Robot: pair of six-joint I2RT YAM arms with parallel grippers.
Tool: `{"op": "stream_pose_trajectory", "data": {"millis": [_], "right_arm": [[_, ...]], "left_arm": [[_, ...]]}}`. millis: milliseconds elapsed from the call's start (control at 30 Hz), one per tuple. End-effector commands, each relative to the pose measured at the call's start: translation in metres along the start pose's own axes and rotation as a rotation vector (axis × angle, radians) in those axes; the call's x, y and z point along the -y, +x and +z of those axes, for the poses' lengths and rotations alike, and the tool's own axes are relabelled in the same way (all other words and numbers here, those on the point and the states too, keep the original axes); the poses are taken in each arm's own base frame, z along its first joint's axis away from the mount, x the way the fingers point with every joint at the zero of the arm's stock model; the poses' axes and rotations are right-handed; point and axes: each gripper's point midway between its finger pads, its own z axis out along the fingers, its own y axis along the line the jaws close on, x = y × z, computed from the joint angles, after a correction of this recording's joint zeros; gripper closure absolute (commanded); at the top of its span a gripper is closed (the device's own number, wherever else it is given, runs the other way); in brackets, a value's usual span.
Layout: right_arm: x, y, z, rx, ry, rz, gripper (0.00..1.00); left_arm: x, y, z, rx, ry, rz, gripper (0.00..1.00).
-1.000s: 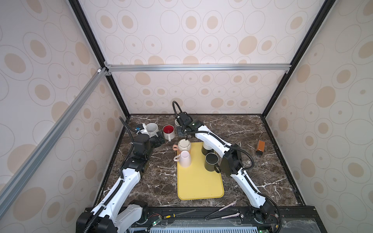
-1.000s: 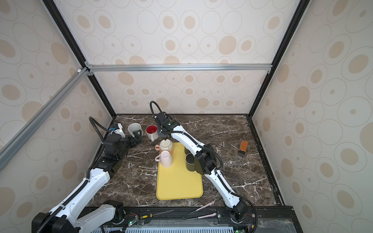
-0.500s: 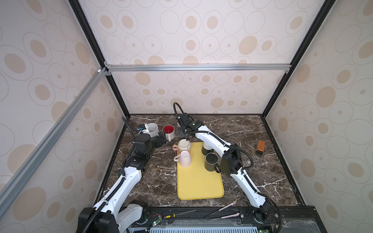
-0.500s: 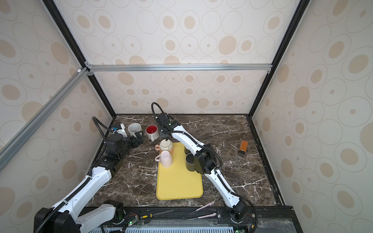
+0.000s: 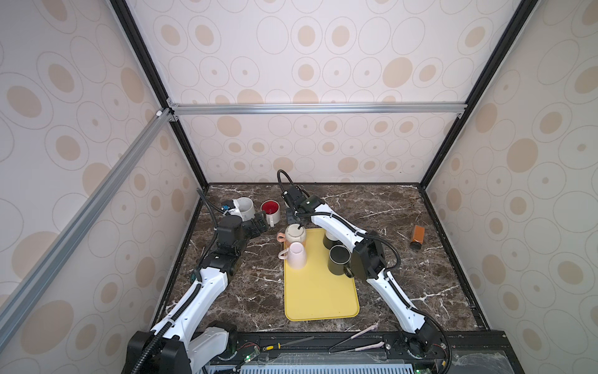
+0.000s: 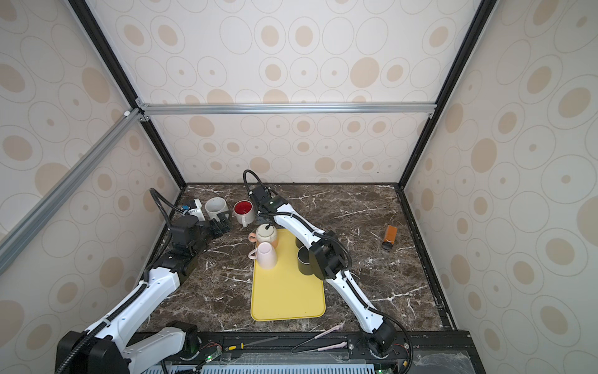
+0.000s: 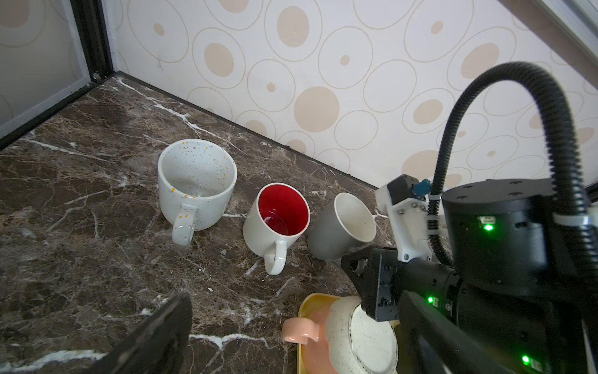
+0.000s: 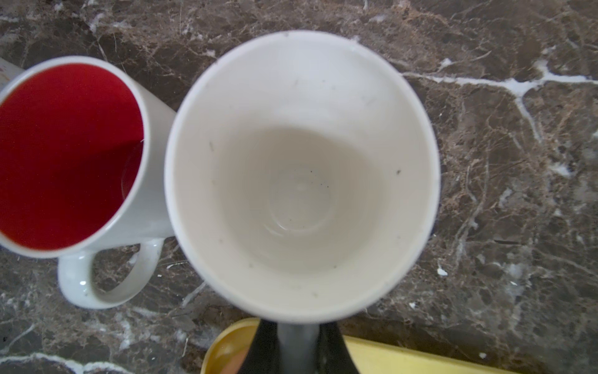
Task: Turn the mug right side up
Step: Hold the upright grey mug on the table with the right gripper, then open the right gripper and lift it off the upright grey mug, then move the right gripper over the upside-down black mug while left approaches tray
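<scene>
The grey mug [image 7: 336,233], white inside, is just beyond the far left corner of the yellow tray [image 5: 320,298], off the tray and over the marble table [image 5: 372,200]. Its mouth faces upward, and in the left wrist view it is tilted rather than plumb. The right gripper [image 8: 297,346] is pressed together on the mug's grey handle, with a black finger [image 8: 262,356] on each side of it, and the right wrist camera looks straight down into the cup. I cannot tell whether the mug's base rests on the marble or hangs just above it, because the gripper body hides that edge.

The left gripper [image 5: 259,226] is to the left of the tray's far left corner. Its jaws are spread wide, and it is near the handle of the red-lined mug [image 5: 271,209]. That mug stands upright just beside the grey mug, on the side away from the tray. The speckled mug [image 5: 244,207] stands upright farther out from the tray in the same direction.

On the tray's far left corner the peach mug [image 5: 294,234] stands upside down, its handle reaching out past the tray's left edge. The pink mug [image 5: 296,255] is also upside down, just nearer along that edge. A dark green mug [image 5: 339,259] stands upright at the tray's right edge, close against the right arm. A brown bottle [image 5: 417,236] lies well off to the tray's right.
</scene>
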Motion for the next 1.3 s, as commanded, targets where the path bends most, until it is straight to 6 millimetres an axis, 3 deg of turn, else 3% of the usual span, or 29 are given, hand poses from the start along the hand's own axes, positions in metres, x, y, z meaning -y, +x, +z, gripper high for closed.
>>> {"op": "stream_pose_trajectory", "data": {"millis": [0,133,233,533,767,900,1100,1167,1267], "right_arm": [[0.000,-0.015,-0.007,0.052,-0.001,0.036,0.92],[-0.008,-0.013,-0.007,0.047,-0.040,0.047,0.78],[-0.012,-0.014,-0.007,0.045,-0.061,0.050,0.74],[-0.021,-0.016,-0.021,0.037,-0.126,0.061,0.70],[-0.013,-0.020,-0.042,0.057,-0.112,0.051,0.70],[-0.013,-0.031,-0.064,0.118,-0.159,0.049,0.68],[-0.018,-0.056,-0.116,0.193,-0.250,0.020,0.66],[-0.022,-0.058,-0.133,0.210,-0.302,0.000,0.64],[-0.030,-0.045,-0.164,0.217,-0.435,-0.071,0.63]], "left_arm": [[0.003,-0.005,0.000,0.018,0.014,-0.017,0.00],[0.003,-0.005,0.001,0.014,0.015,-0.017,0.00],[0.004,-0.004,0.001,0.013,0.020,-0.017,0.00],[0.004,-0.004,0.000,0.010,0.026,-0.015,0.00],[0.006,-0.003,0.000,0.007,0.038,-0.015,0.00],[0.006,-0.002,0.001,0.009,0.043,-0.016,0.00],[0.007,-0.003,0.004,0.010,0.038,-0.008,0.00],[0.007,-0.004,0.004,0.011,0.040,-0.007,0.00],[0.009,-0.004,0.003,0.012,0.047,0.001,0.00]]}}
